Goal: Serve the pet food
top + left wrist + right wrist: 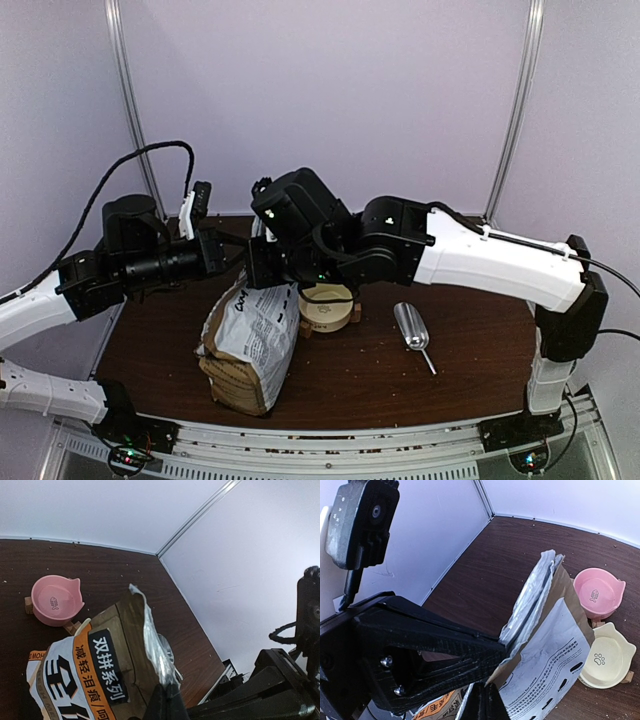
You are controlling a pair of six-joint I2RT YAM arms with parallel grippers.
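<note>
Left wrist view: left tool [167, 702] has its fingers pressed together on the foil lip of the bag [95, 670], at one end of the mouth. Right wrist view: right tool [484, 704] is likewise pinched closed on that same lip, near the other tool. With both grips on it, the mouth is only a narrow slit.

Pet food is not in sight. I judge it sits inside the bag, which stands on the tabletop [460, 360] left of centre. Brown specks on the wood could be stray pellets, but they are too small to tell. Pink bowl [54, 600] and cream bowl [607, 657] sit just beyond the bag, both empty. Metal scoop [411, 325] lies apart to the right.

Handling, my judgement:
- Pellets are dry, loose and light singly, yet will run as a mass and bounce off a hard bowl.
- No gripping them directly; work through the scoop's handle or tip the bag.
- Bag wall is soft and crinkly, with slick foil inside. Hold it by the lip, and expect sag and a sudden shift of weight.
</note>
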